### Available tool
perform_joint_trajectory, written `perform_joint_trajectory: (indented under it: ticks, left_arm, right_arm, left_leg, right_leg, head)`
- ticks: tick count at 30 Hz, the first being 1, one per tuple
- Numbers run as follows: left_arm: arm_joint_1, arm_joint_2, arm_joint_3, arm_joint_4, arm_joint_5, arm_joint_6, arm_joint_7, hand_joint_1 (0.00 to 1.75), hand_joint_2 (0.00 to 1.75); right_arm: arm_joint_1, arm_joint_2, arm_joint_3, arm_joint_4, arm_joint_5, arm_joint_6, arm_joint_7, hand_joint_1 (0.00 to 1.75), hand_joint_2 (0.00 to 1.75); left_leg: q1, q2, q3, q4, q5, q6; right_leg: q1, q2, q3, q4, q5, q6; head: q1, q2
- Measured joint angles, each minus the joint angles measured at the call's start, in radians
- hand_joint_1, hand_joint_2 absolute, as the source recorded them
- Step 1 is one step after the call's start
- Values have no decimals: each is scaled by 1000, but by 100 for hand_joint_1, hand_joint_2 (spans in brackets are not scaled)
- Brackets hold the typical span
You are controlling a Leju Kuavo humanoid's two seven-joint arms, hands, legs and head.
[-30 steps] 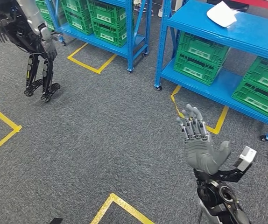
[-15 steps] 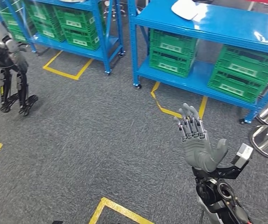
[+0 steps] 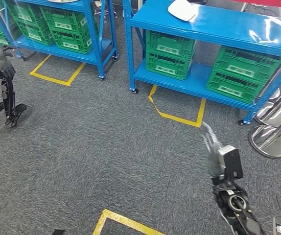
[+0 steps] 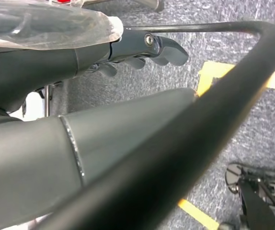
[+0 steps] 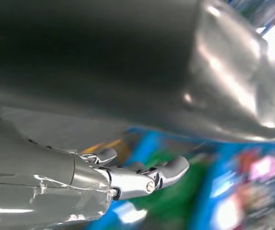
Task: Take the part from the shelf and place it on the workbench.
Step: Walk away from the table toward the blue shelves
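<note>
Shelving (image 3: 220, 24) now sits squarer ahead than a second ago: the whole view has swung (the robot turning, not the racks), so the approach is underway and no pick has begun. The right hand (image 3: 213, 149) has turned edge-on, fingers extended, empty. The left hand (image 4: 143, 48) hangs loose, empty too. The likely part, a white flat piece (image 3: 182, 9), lies at the top deck's back left corner, pale and soft-edged.

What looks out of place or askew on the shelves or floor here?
Nothing is spilled or toppled. The green crates sit squarely on the blue shelf; a white sheet lies on top. The right hand holds nothing.
</note>
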Motion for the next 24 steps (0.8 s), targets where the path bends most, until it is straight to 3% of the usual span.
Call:
perform_joint_trajectory:
  ticks: [2, 4, 6, 8, 10, 12, 13, 14, 15, 18, 20, 22, 24]
  left_arm:
    - [0, -3, 0, 0, 0, 0, 0, 0, 0]
    - [0, -5, 0, 0, 0, 0, 0, 0, 0]
    - [1, -6, 0, 0, 0, -1, -1, 0, 0]
    - [1, -6, -1, 0, 0, -1, -3, 0, 0]
    - [1, -6, -1, 0, 0, -2, -6, 0, 0]
    - [3, -6, -2, 0, 1, -3, -11, 0, 0]
    - [4, -6, -3, 0, 1, -4, -13, 0, 0]
    - [5, -6, -3, 0, 1, -4, -15, 0, 0]
    - [6, -6, -4, 0, 1, -5, -17, 0, 0]
    - [4, -2, -6, 0, 2, -5, -22, 0, 0]
    - [1, 0, -7, 0, 0, -5, -26, 0, 0]
    - [0, -2, -8, 0, 0, -6, -27, 0, 0]
    - [0, -3, -10, 0, -1, -7, -25, 0, 0]
  right_arm:
    - [-18, -11, -32, 154, -23, -9, -38, 0, 0]
    - [-32, -19, -63, 298, -51, -11, -60, 0, 0]
    - [-35, -23, -88, 427, -72, -14, -61, 0, 0]
    - [-35, -24, -109, 540, -87, -12, -43, 0, 0]
    - [-34, -24, -125, 632, -98, -9, -22, 0, 0]
    - [-31, -24, -135, 717, -103, -3, 3, 0, 0]
    - [-28, -24, -139, 755, -105, 0, 19, 0, 0]
    - [-25, -24, -142, 788, -105, 4, 36, 0, 0]
    - [-23, -24, -145, 817, -105, 5, 51, 0, 0]
    - [-22, -21, -152, 889, -100, 13, 101, 0, 0]
    - [-17, -18, -154, 931, -91, 24, 154, 0, 0]
    - [-6, -17, -154, 965, -83, 33, 191, 0, 0]
    - [2, -15, -153, 996, -79, 44, 224, 0, 0]
  left_leg:
    - [-2, 3, 1, 3, -3, -5]
    - [-6, 5, -2, 9, -4, -12]
    - [-6, 9, -4, 12, -3, -21]
    - [-3, 3, -12, 34, -22, -32]
    - [-1, -11, -57, 132, -79, -40]
    - [-2, -18, -130, 275, -137, -43]
    - [-2, -19, -154, 318, -144, -43]
    - [-2, -20, -159, 321, -132, -40]
    - [-3, -21, -144, 282, -101, -36]
    - [-11, -28, -48, 68, -5, -15]
    - [-11, -29, -22, 11, 6, -17]
    - [-12, -27, -16, 8, 3, -25]
    - [-15, -27, -12, 9, 0, -21]
  right_leg:
    - [1, -17, 77, -153, 61, -2]
    - [6, -31, 115, -237, 77, -9]
    - [9, -28, 119, -244, 74, -21]
    - [8, -22, 125, -248, 79, -34]
    - [5, -17, 127, -251, 84, -43]
    - [6, -10, 124, -251, 85, -46]
    - [7, -6, 123, -251, 85, -46]
    - [7, -1, 124, -251, 85, -46]
    - [8, 4, 125, -251, 85, -46]
    - [11, 17, 126, -250, 83, -43]
    - [16, 19, 123, -246, 73, -45]
    - [16, 19, 121, -244, 64, -47]
    - [13, 18, 123, -246, 64, -42]
  head:
    - [10, 0]
    - [14, 0]
    - [10, 0]
    - [6, 0]
    - [-4, 0]
    - [-17, 0]
    - [-21, 0]
    - [-24, 0]
    - [-28, 0]
    - [-38, 0]
    - [-37, 0]
    - [-31, 0]
    - [-27, 0]
